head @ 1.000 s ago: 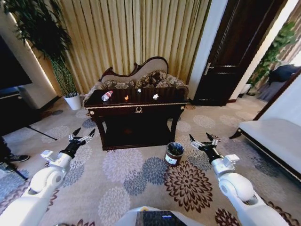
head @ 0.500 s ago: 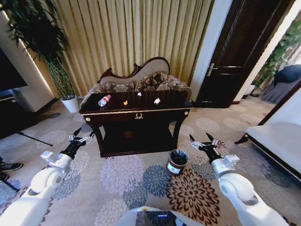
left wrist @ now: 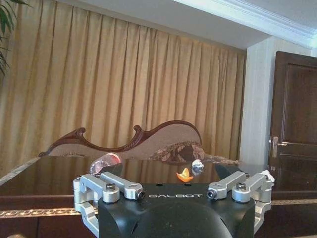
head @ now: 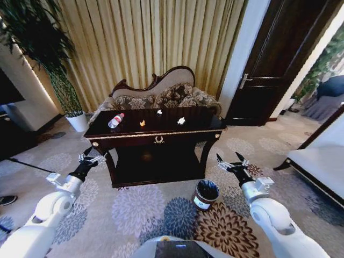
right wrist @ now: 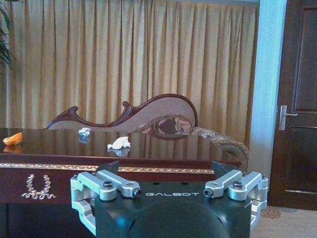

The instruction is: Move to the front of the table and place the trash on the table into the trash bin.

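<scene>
Left gripper (head: 87, 157) and right gripper (head: 230, 161) (jaws spread, empty) hover short of the table (head: 156, 133)

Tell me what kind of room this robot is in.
Probably a hotel suite or formal sitting room: floor-length gold curtains, an ornate chaise behind a dark carved table, patterned floral carpet and a heavy dark door.

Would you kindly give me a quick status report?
Left gripper and right gripper open, empty, short of the table. Bottle, scrap, wads on top. Bin front right.
</scene>
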{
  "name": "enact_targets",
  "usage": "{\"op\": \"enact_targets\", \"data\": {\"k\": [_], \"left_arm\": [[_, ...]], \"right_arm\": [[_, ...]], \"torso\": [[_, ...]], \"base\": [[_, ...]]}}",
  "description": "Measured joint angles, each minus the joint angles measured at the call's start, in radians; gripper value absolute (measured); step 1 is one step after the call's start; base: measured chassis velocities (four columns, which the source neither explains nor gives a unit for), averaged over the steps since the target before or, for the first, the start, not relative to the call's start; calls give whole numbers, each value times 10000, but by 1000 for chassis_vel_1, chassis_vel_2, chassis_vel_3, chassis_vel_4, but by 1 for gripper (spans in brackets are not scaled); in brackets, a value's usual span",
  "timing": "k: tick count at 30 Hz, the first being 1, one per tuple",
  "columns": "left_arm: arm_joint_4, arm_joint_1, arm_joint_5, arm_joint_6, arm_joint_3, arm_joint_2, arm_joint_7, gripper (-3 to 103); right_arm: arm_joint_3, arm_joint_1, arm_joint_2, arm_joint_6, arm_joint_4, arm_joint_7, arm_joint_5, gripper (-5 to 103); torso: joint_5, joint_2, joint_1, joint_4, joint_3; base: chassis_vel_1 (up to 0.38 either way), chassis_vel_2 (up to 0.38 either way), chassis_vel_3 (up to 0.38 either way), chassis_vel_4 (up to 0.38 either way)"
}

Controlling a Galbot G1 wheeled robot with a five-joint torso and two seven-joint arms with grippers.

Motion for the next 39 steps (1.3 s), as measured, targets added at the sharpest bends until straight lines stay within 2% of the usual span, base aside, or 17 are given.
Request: {"op": "enact_targets", "data": {"k": [31, 35, 39], "left_arm": [[-46, 22, 0, 13, -30, -25, -8, 100], [-61, 31, -6, 39, -100, -69, -52, 100], [-168, 135, 27, 97, -267, -143, -135, 100]], "right_arm": [[-117, 40, 13, 160, 9, 0, -27, 100], [-177, 177, -144, 152, 69, 0, 51, 100], [-552, 860, -544, -164, -56, 0, 463, 100]], "torso": [[2, 0, 1, -1, 1], [-1, -4, 7, -2, 3], [-1, -4, 7, 0, 3]], "base": [[-175, 175, 176, -169], [-104, 101, 118, -105], [-15, 10, 15, -17]]}}
